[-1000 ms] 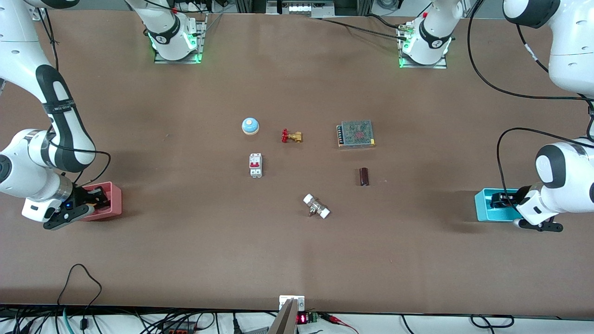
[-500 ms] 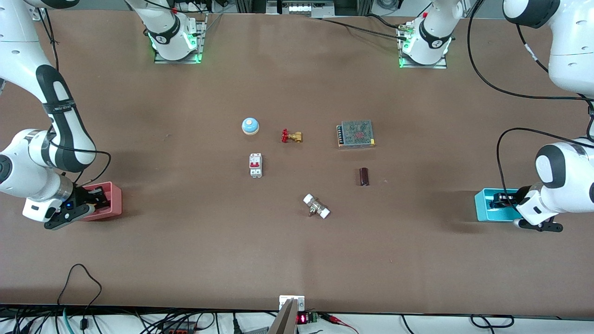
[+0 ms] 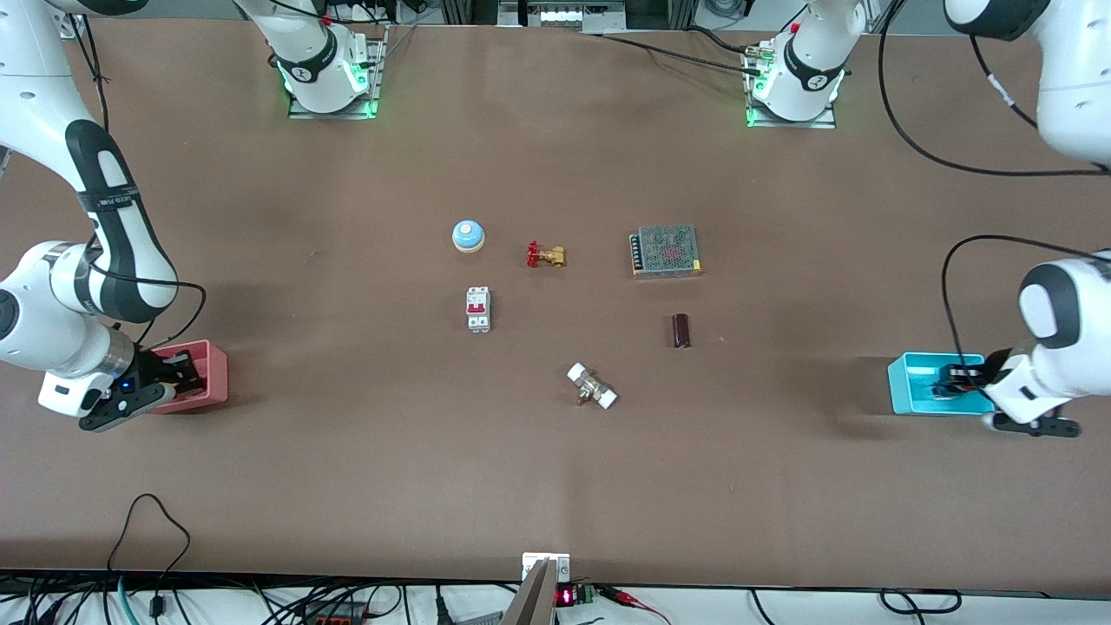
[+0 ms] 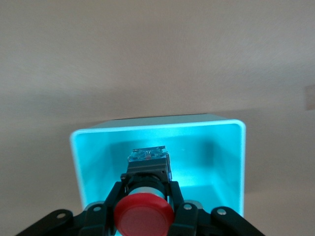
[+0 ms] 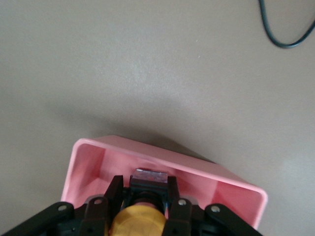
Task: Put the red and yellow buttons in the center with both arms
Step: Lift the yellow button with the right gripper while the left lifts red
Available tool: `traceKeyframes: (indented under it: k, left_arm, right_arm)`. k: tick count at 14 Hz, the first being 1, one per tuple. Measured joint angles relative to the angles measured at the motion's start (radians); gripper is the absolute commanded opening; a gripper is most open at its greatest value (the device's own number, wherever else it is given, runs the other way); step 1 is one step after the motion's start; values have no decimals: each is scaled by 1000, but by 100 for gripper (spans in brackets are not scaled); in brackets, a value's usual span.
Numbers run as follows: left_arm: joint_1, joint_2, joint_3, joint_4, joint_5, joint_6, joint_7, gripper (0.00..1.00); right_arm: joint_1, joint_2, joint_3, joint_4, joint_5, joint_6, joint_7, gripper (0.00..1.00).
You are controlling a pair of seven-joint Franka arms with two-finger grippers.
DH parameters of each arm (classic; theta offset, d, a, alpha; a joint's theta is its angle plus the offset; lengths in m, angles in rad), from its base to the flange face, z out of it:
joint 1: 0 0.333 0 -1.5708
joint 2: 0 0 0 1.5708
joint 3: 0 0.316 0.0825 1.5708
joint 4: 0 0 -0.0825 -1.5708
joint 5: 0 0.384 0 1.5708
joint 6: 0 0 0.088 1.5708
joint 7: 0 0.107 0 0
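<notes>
My left gripper (image 3: 950,382) is in the cyan bin (image 3: 907,386) at the left arm's end of the table. In the left wrist view it (image 4: 146,194) is shut on the red button (image 4: 144,214), black body toward the bin's cyan wall (image 4: 236,162). My right gripper (image 3: 178,371) is in the pink bin (image 3: 213,378) at the right arm's end. In the right wrist view it (image 5: 144,189) is shut on the yellow button (image 5: 138,222) inside the pink wall (image 5: 86,162). The brown table center (image 3: 564,321) holds small parts.
Around the center lie a pale-blue dome (image 3: 468,235), a brass valve with a red handle (image 3: 545,255), a white circuit breaker (image 3: 478,309), a metal power supply (image 3: 666,250), a dark cylinder (image 3: 681,331) and a white-ended fitting (image 3: 592,386).
My left arm and gripper have shifted a little toward the left arm's end of the table, still in the cyan bin. My right arm has barely moved.
</notes>
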Motion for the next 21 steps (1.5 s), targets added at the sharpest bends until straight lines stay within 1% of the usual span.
traceKeyframes:
  k: [2,4,5,6,8,9,10,11,13,15,16,19,21]
  left_arm:
    - [-1,-65,-7,-2,0,-51,0,33]
    - [-7,-133,-16,-21,0,-105,0,33]
    - [-14,-172,-24,-53,-4,-129,0,33]
    - [-28,-211,-29,-99,-18,-140,-1,33]
    - [-71,-270,-34,-209,-71,-143,-3,33]
    - [-97,-287,-35,-260,-91,-142,-7,33]
    - [-123,-297,-35,-305,-104,-139,-16,33]
    - [-148,-300,-36,-336,-112,-133,-30,33]
    - [-188,-300,-37,-375,-114,-124,-71,33]
    - [-210,-302,-49,-419,-115,-102,-119,33]
    - [-215,-302,-56,-443,-115,-77,-135,33]
    - [-218,-301,-62,-530,-115,44,-150,33]
    - [-216,-299,-62,-579,-115,100,-152,33]
  right_arm:
    - [0,-57,13,11,0,-93,0,28]
    - [1,-142,45,26,6,-232,45,28]
    - [1,-191,77,33,13,-304,113,28]
    - [2,-236,122,35,20,-360,204,28]
    - [31,-286,215,31,21,-406,439,28]
    - [70,-291,237,24,21,-406,548,28]
    - [121,-285,244,11,21,-390,644,28]
    - [169,-269,244,-9,20,-347,720,28]
    - [231,-215,243,-58,16,-219,815,28]
    - [256,-149,241,-99,-8,-102,871,29]
    - [261,-118,240,-110,-30,-67,898,29]
    - [273,-56,239,-132,-107,-9,968,29]
    - [280,-39,239,-133,-125,-3,988,31]
